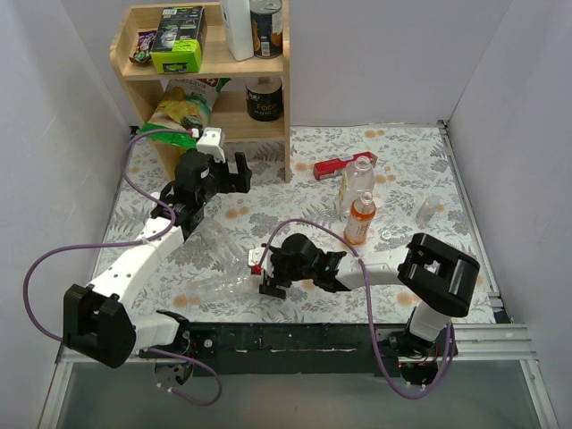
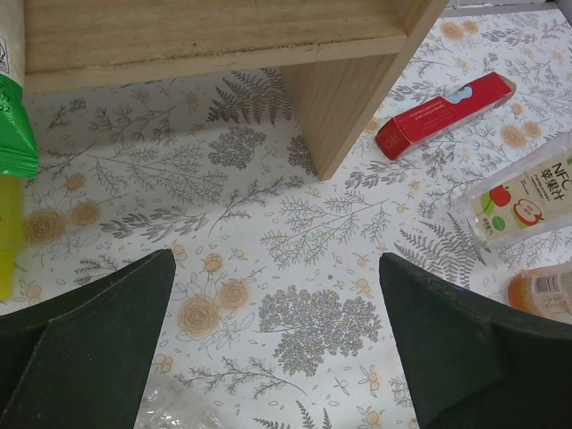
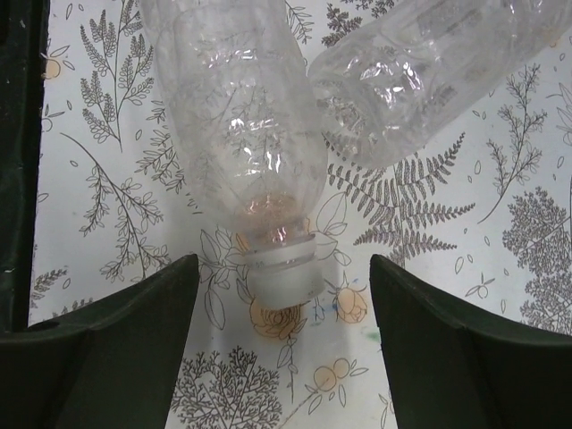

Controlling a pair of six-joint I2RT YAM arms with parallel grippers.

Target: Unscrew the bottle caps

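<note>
**Bottles: five, counted in the top view.**
- Two colourless clear plastic bottles lie on their sides on the floral-printed table cover (image 1: 313, 201), near the front edge. They are the capped lying bottle (image 3: 237, 134) and the second lying bottle (image 3: 429, 63), whose base is close against the first's shoulder.
- One upright clear bottle with a fruit label (image 1: 356, 183) stands mid-table.
- One upright bottle of orange liquid (image 1: 359, 223) stands just in front of it.
- One small clear bottle (image 1: 429, 210) lies alone, well apart to the right.

**Caps: one seen clearly.** It is the whitish round screw cap (image 3: 281, 273), seated on the neck of the capped lying bottle. The tops of the other bottles are too small to tell.

**Grippers: two.**
- The right gripper (image 3: 284, 264) is spread wide, a finger on either side of the whitish cap. A gap of table cover shows on both sides, so it grips nothing.
- The left gripper (image 2: 277, 264) is spread wide over bare cover and holds nothing.

**Other stock**
- One wooden shelf unit (image 1: 214, 67).
- One red oblong carton (image 1: 338, 167) on the table beside it.

**By view**
- Only the right wrist view shows the cap's clearance from the fingers.
- Only the left wrist view shows the apple picture on the label.
- Only the top view shows all five bottles.
</note>
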